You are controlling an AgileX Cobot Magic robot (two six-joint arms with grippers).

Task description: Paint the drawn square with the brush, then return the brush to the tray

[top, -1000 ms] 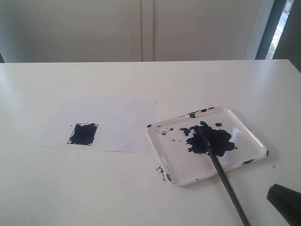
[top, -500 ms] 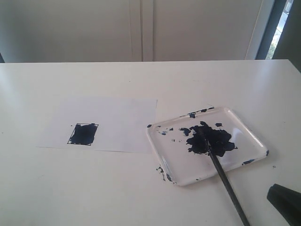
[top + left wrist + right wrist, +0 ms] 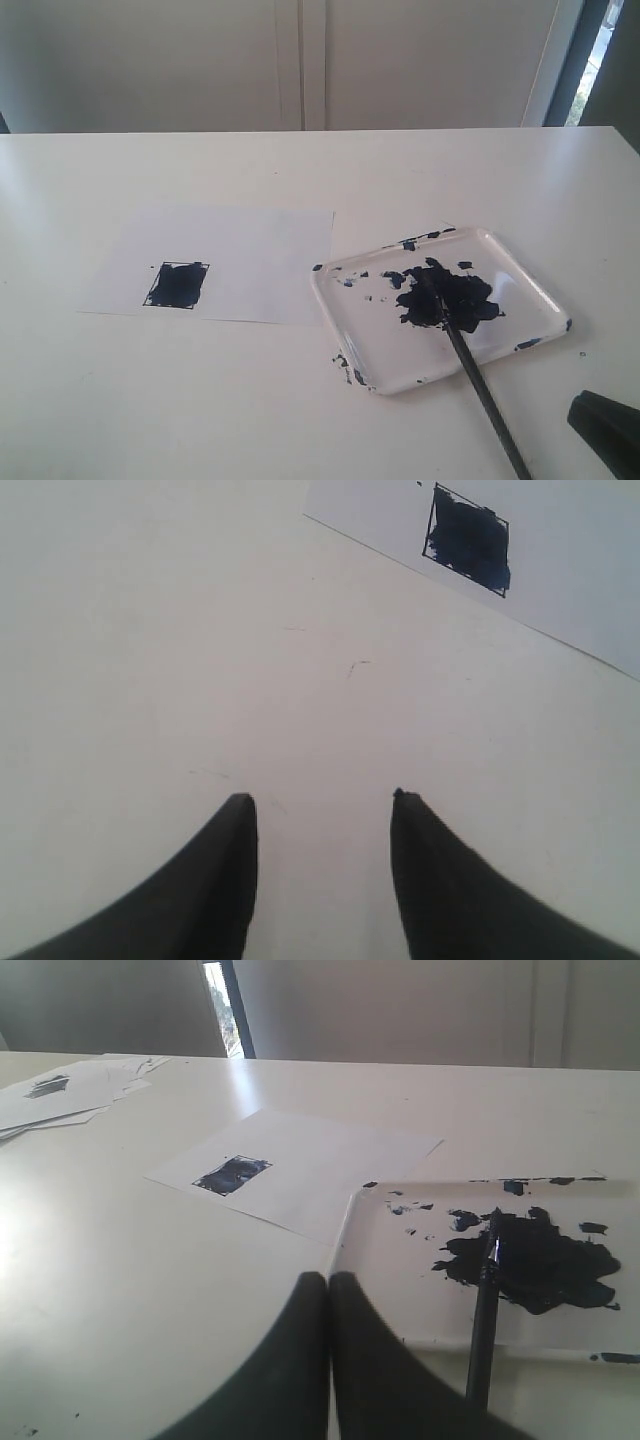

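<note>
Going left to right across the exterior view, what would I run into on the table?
Painted square → tray → right gripper at the lower right corner.

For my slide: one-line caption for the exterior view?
Drawn square filled dark on its paper; brush lying tip-first in the paint blob on the tray, handle over the rim.
</note>
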